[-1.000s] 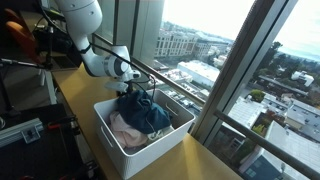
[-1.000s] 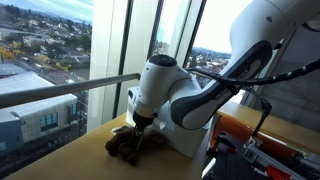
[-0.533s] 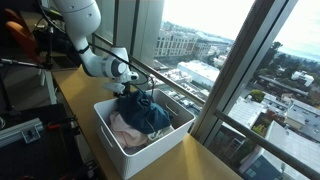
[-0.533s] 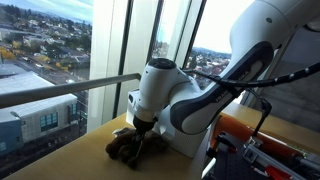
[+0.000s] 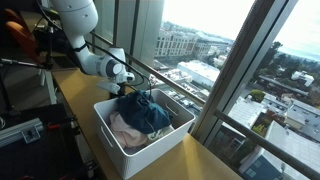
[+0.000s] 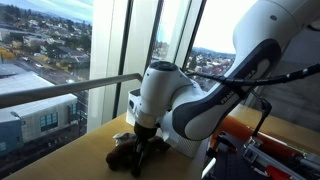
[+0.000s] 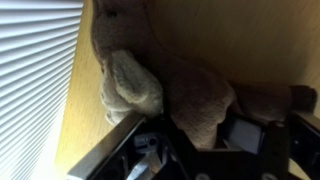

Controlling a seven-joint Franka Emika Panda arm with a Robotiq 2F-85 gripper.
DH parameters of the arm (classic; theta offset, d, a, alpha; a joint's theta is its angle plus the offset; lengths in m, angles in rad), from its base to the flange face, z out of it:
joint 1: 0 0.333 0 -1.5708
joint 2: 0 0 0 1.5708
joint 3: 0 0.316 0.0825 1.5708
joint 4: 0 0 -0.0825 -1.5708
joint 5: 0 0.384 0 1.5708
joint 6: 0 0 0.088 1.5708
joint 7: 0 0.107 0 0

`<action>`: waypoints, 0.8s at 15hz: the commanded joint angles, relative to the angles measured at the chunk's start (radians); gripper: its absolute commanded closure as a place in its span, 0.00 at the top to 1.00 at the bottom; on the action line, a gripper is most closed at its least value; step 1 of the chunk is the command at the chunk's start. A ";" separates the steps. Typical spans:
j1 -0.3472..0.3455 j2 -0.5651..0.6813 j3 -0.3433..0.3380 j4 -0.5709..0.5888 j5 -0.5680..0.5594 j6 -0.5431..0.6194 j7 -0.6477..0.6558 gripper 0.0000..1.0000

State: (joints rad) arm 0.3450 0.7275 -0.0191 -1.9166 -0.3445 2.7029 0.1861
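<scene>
A brown plush toy (image 6: pixel 128 156) lies on the wooden counter (image 6: pixel 95 160) by the window. My gripper (image 6: pixel 143 143) comes straight down onto it from the white arm. In the wrist view the plush toy (image 7: pixel 195 100) fills the space between my fingers, with a paler limb (image 7: pixel 130 85) sticking out to the left. The gripper (image 7: pixel 200 140) has closed in on the toy's brown body, and both dark fingers (image 7: pixel 245 130) press against it. In an exterior view the gripper (image 5: pixel 128 82) sits behind a white bin, which hides the toy.
A white bin (image 5: pixel 125 150) holding blue and pink clothes (image 5: pixel 145 115) stands on the counter beside the arm. A metal rail (image 6: pixel 60 90) and window glass run along the counter's far edge. Orange and black equipment (image 6: pixel 250 135) sits behind the arm.
The jaws have closed in from wide open onto the plush toy. The toy has bunched up slightly under the gripper. The arm has moved down and sideways a little.
</scene>
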 commanded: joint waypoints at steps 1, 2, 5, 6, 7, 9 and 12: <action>0.002 -0.068 0.025 -0.094 0.027 -0.008 -0.024 0.10; 0.004 -0.098 0.031 -0.124 0.027 -0.011 -0.024 0.02; 0.011 -0.255 0.052 -0.256 0.022 -0.008 -0.018 0.00; 0.007 -0.303 0.065 -0.289 0.027 -0.009 -0.020 0.00; -0.004 -0.349 0.079 -0.316 0.033 -0.003 -0.026 0.00; -0.027 -0.452 0.105 -0.366 0.053 0.002 -0.038 0.00; -0.075 -0.600 0.125 -0.407 0.109 -0.009 -0.067 0.00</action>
State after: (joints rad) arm 0.3311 0.2946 0.0744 -2.2435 -0.3008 2.7045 0.1777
